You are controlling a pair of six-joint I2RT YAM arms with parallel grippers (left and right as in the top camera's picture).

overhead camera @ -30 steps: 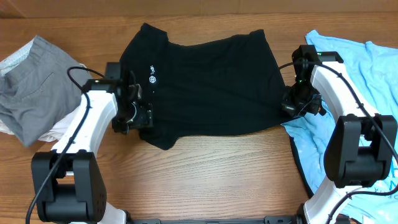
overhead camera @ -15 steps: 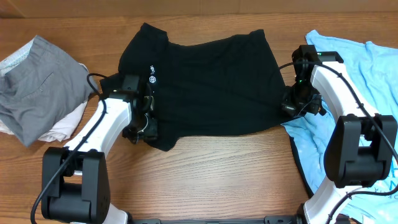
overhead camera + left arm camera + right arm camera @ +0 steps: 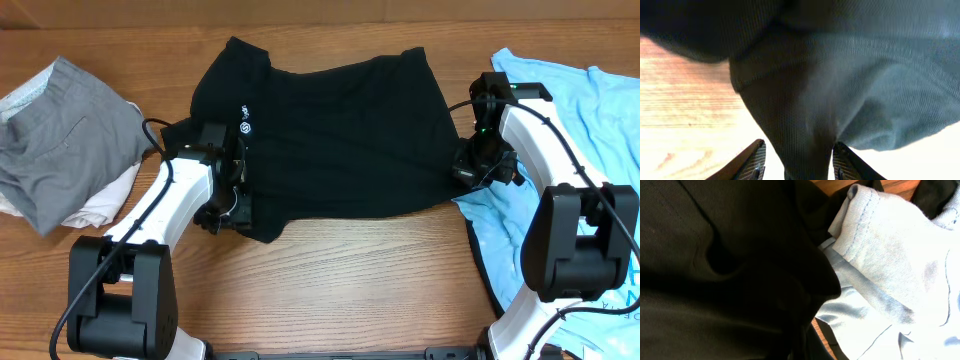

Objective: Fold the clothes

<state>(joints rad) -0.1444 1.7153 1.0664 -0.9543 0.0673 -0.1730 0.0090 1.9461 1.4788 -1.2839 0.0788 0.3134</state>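
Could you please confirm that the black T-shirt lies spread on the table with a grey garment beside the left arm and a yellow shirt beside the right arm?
Not quite: beside the right arm lies a light blue shirt, not a yellow one, as the overhead view shows. The black T-shirt lies spread on the table, with the grey garment beside the left arm.
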